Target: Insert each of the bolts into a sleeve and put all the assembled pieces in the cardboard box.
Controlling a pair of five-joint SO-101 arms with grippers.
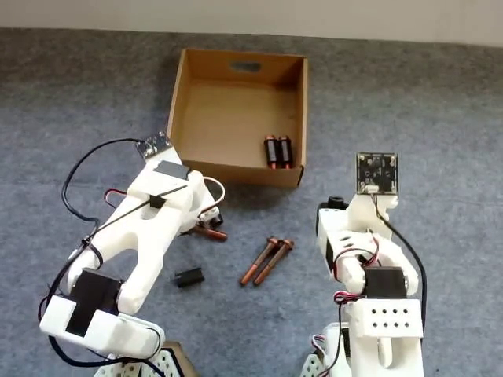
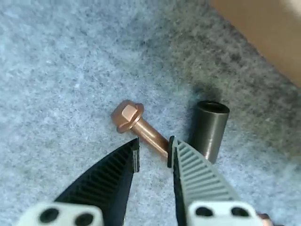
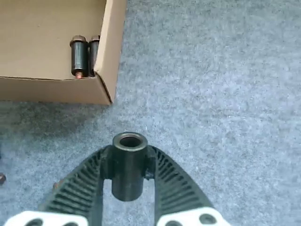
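Bolt [image 2: 136,123] tip hidden behind narrowly parted left jaws, right jaws clamped on sleeve [image 3: 128,165]

Mottled blue-grey, that was the carpet [image 1: 440,118] all over. At twelve o'clock the cardboard box [image 1: 236,171] showed plain tan; the assembled pieces [image 1: 277,151] in it were near-black with copper ends. Toward six o'clock the two loose bolts [image 1: 266,261] shone copper-orange, and at seven o'clock the loose sleeve [image 1: 189,276] was matte black. The left gripper [image 2: 153,153] had ribbed fingers [image 2: 113,179], one black, one grey-green, by a copper bolt [image 2: 136,123] and a charcoal sleeve [image 2: 210,129]. The right gripper [image 3: 128,160] was black and ribbed, its held sleeve [image 3: 128,181] dark grey. The left arm [image 1: 149,236] and right arm [image 1: 377,314] were white with black motors.
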